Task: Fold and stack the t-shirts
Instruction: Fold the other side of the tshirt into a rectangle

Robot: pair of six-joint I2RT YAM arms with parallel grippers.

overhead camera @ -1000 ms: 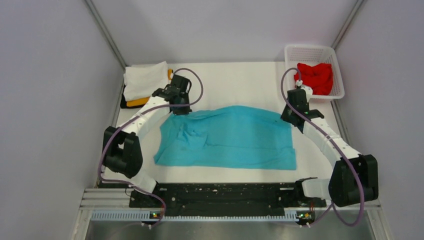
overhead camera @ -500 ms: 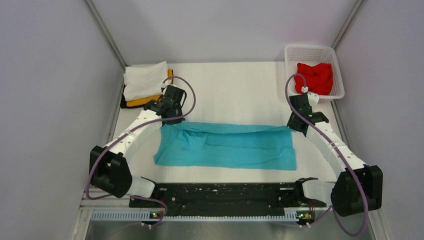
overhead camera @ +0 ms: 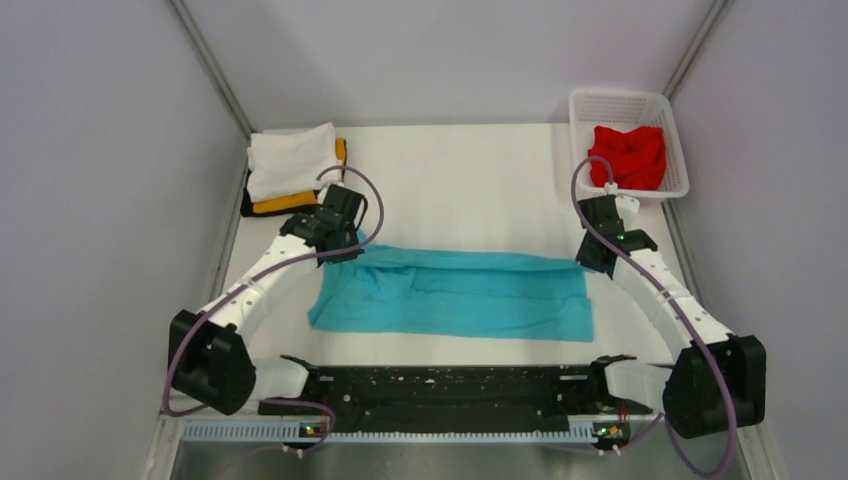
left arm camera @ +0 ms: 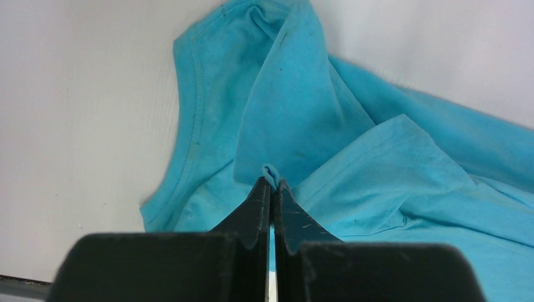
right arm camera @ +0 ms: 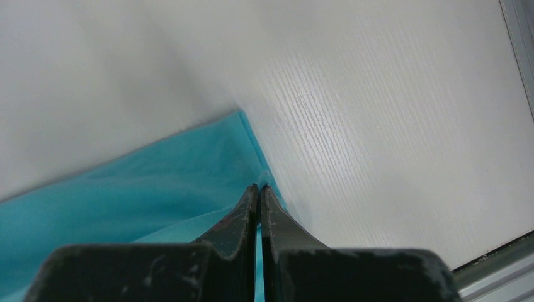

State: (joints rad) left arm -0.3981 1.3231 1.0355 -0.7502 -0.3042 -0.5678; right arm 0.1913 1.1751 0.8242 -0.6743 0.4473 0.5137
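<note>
The turquoise t-shirt (overhead camera: pixel 460 295) lies across the middle of the table, its far edge lifted and drawn toward the near side. My left gripper (overhead camera: pixel 345 250) is shut on the far left edge of the turquoise shirt (left arm camera: pixel 327 126), a small pinch of cloth showing at its tips (left arm camera: pixel 272 182). My right gripper (overhead camera: pixel 588 262) is shut on the far right corner of the same shirt (right arm camera: pixel 157 189), at its tips (right arm camera: pixel 258 187). A red t-shirt (overhead camera: pixel 628 155) sits crumpled in the basket. A folded white t-shirt (overhead camera: pixel 290 158) lies on a yellow-orange one (overhead camera: pixel 275 204) and a black one at the far left.
A white mesh basket (overhead camera: pixel 610 104) stands at the far right corner. Grey walls close in both sides. A black rail (overhead camera: pixel 440 385) runs along the near edge between the arm bases.
Both grippers have moved toward the near side, carrying the shirt's far edge with them. The visible turquoise area has become a narrower band.
</note>
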